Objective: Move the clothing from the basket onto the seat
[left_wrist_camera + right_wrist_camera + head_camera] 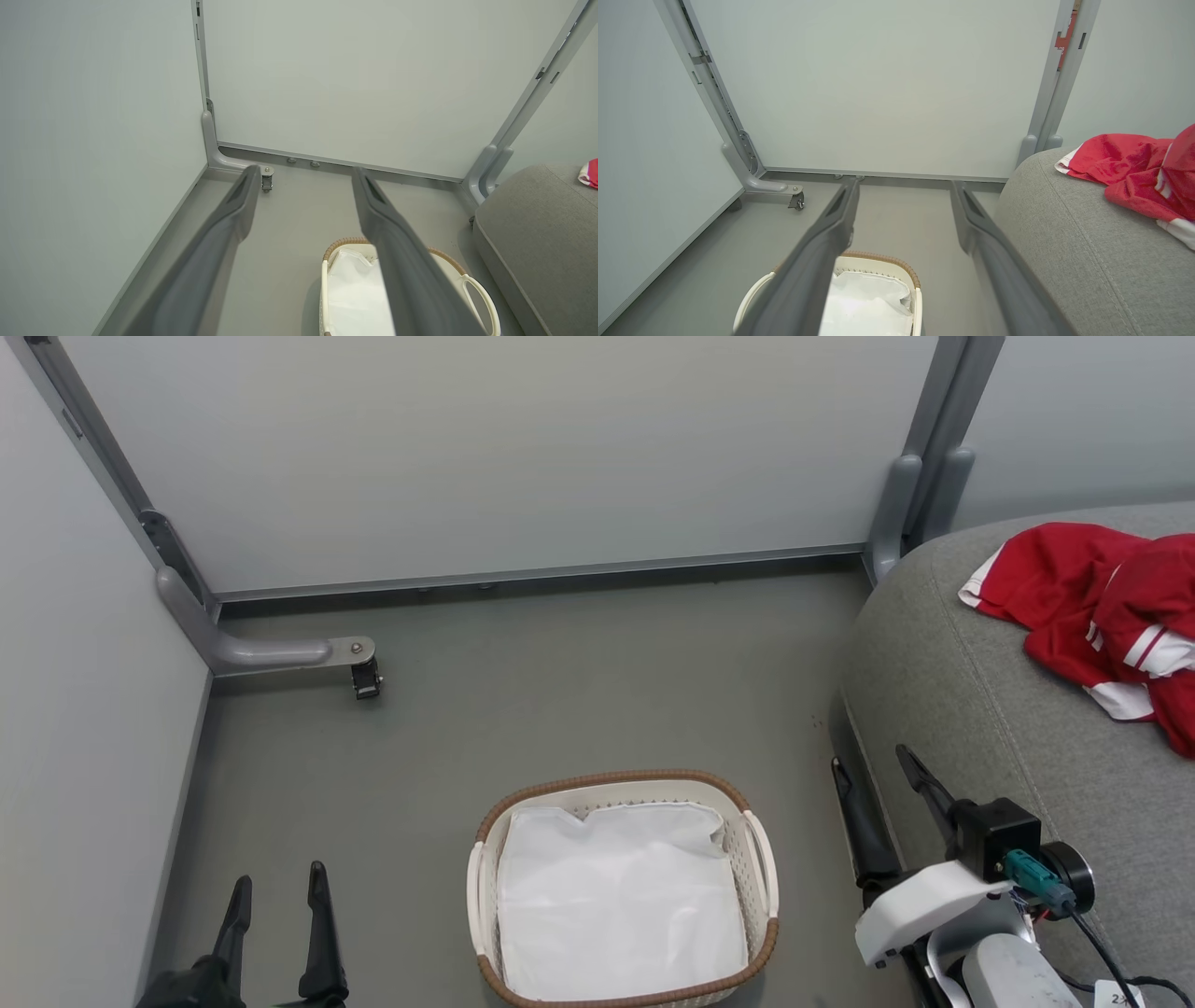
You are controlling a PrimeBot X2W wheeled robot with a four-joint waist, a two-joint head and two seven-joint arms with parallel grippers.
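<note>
The red clothing with white trim lies bunched on the grey seat at the right; it also shows as the clothing on the seat in the right wrist view. The basket stands on the floor at bottom centre, holding just a plain white liner cloth. My left gripper is open at the lower left, left of the basket, with nothing between its fingers. My right gripper is open beside the seat's front edge, right of the basket, also holding nothing.
Pale partition walls close off the back and left, with grey metal posts and a caster foot on the grey floor. A second post stands by the seat's far corner.
</note>
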